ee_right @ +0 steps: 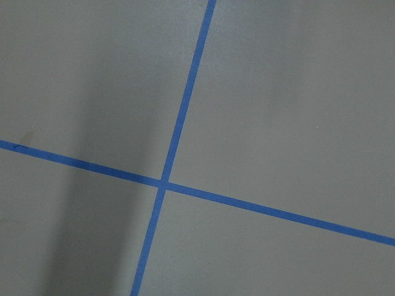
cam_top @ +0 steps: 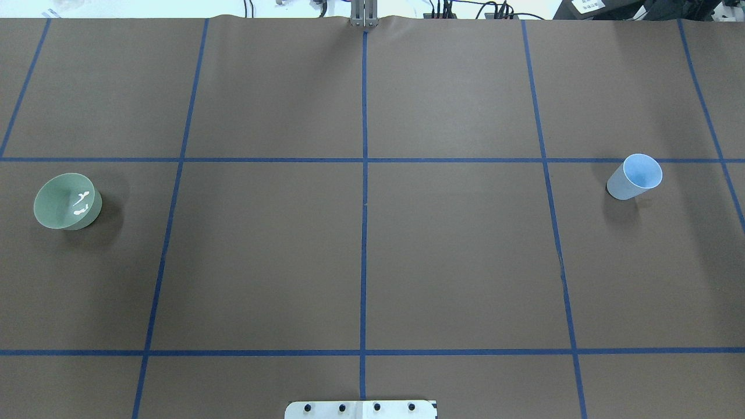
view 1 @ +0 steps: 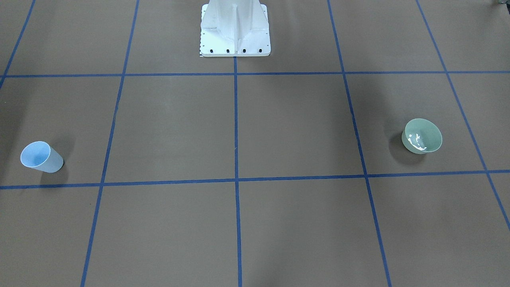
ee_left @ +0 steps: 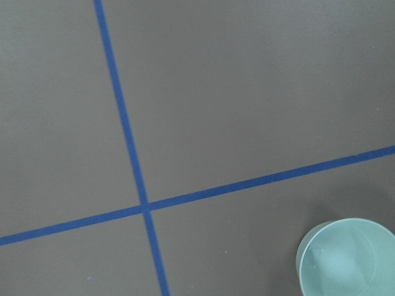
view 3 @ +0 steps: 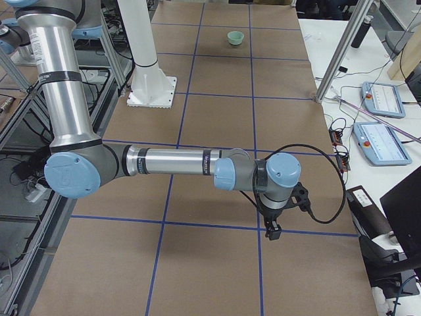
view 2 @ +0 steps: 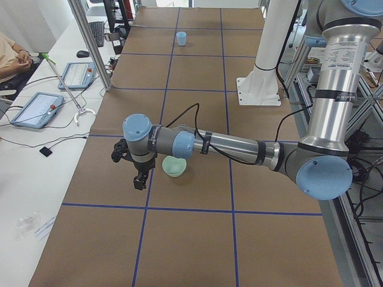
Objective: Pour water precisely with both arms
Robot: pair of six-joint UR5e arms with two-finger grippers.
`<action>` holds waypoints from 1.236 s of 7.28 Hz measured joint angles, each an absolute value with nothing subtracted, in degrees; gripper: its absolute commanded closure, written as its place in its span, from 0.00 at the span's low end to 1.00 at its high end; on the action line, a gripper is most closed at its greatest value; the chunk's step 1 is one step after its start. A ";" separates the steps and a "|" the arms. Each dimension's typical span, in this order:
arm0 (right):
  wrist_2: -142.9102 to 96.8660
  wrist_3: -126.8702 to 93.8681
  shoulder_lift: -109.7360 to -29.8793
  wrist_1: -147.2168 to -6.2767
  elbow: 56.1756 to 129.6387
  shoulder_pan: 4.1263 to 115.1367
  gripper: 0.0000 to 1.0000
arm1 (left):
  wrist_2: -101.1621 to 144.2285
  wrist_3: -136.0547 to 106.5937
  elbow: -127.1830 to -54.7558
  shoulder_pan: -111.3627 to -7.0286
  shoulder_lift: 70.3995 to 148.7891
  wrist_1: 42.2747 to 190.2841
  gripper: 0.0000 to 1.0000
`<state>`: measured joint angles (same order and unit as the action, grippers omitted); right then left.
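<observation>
The bowl (cam_top: 53,205), pale green, stands upright on the brown table (cam_top: 361,262) on the robot's left side. The water (cam_top: 81,202) lies in it, a small amount, showing only as white glints on the inner wall. Well apart from it, on the robot's right side, a pale blue cup (cam_top: 634,177) stands mouth up beside a blue tape line (cam_top: 364,174). The left arm (view 2: 233,145) reaches out high over the table, and the left gripper (view 2: 139,179) hangs pointing down well above the height of the bowl. It shows only from the table's end, and its fingers stand wide apart. The right arm (view 3: 171,161) stretches out the same way, with the right gripper (view 3: 271,229) hanging above the table. Its fingers look bare and stand wide apart too. The white pedestal (view 1: 235,30) stands at mid table. Two tablets (view 2: 36,109) lie on the side bench, their screens too small to read.
</observation>
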<state>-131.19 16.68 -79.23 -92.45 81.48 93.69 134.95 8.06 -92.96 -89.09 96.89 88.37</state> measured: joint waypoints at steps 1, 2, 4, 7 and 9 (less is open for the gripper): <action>-131.23 16.64 -79.26 -92.51 81.47 93.69 0.00 | 134.85 11.29 -92.82 -91.85 96.74 86.76 0.00; -131.28 16.62 -79.32 -92.54 81.48 93.69 0.00 | 134.80 12.67 -92.79 -93.49 96.34 86.23 0.00; -131.36 16.61 -79.46 -92.61 81.57 93.69 0.00 | 135.06 12.78 -93.10 -94.56 95.01 86.29 0.00; -131.59 16.61 -79.62 -92.40 81.70 93.69 0.00 | 135.23 12.41 -93.09 -94.74 93.30 86.74 0.00; -131.65 16.25 -79.74 -92.34 81.81 93.69 0.00 | 135.26 12.28 -93.24 -94.74 93.26 86.92 0.00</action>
<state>-131.65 16.25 -79.74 -92.34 81.81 93.69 135.26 12.28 -93.24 -94.74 93.26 86.92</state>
